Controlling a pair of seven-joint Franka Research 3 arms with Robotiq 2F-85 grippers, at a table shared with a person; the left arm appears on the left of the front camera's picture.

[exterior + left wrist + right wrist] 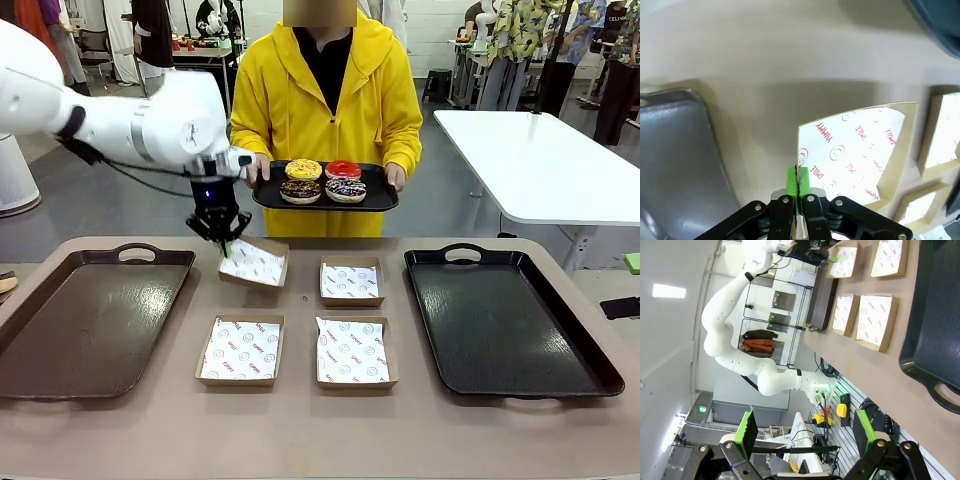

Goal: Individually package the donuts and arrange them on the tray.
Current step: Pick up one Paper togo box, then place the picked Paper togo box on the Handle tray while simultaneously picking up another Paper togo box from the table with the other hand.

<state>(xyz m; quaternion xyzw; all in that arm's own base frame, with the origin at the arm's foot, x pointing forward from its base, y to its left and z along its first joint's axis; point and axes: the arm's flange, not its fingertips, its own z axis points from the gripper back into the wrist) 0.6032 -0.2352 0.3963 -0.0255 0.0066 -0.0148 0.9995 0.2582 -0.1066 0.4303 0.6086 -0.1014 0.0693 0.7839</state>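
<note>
While the left claw (222,236) bites: it is fully closed on a thin edge at a left corner of the far-left box (256,263). The box hangs tilted, with that side raised off the worktop (300,430). I cannot tell whether the pads hold cardboard wall, paper liner (850,150) or both.
Right claw (805,422): spread wide, nothing between its fingers, well apart from the boxes.
Donuts (323,179): all four sit on the dark tray (262,199) that the person holds at the far side, apart from every box; none is packed yet.
Slip risk: so narrow a pinch on a light box could let go, and the box would drop crooked or flip over.
Liner risk: if only paper is gripped, a pull may drag it out and leave the box bare.
Knock risk: the tilted box hangs near the left tray (80,330) and the other boxes (350,281), so a sideways move could shove them out of their rows.
Handover risk: the donuts lie loose on a hand-held tray. A tilt could slide them, and a claw squeezing too hard would likely mar the icing.
</note>
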